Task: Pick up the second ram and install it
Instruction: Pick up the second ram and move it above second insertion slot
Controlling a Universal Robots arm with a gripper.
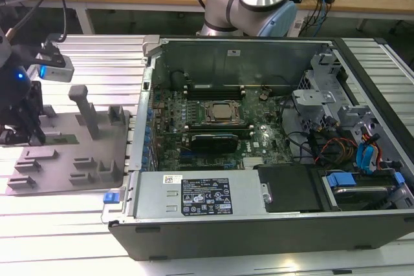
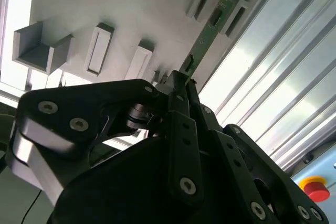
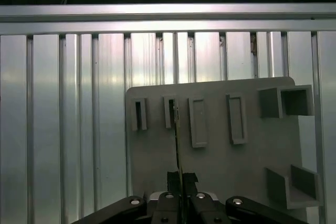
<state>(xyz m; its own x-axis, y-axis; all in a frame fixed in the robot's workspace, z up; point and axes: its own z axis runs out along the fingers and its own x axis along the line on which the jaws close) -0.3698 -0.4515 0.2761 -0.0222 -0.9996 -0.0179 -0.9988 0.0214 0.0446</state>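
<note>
The second ram (image 2: 206,38) is a slim green stick held in my gripper above the grey holder tray (image 2: 131,9). In the first wrist view the ram (image 3: 177,140) appears edge-on as a thin line running from over a tray slot back to my fingers. My gripper (image 3: 181,178) sits low over the tray (image 3: 220,161) with its jaws closed on the near end of the stick. In the exterior view my gripper (image 1: 19,130) hangs over the left end of the tray (image 1: 65,159), well left of the open computer case (image 1: 259,218).
The motherboard (image 1: 213,127) lies inside the open case, with the CPU socket (image 1: 223,113) in the middle and long memory slots (image 1: 213,87) behind it. Upright grey posts (image 1: 84,108) rise from the tray. Ribbed aluminium tabletop (image 3: 63,119) surrounds the tray. A red button (image 2: 315,188) shows in the second wrist view.
</note>
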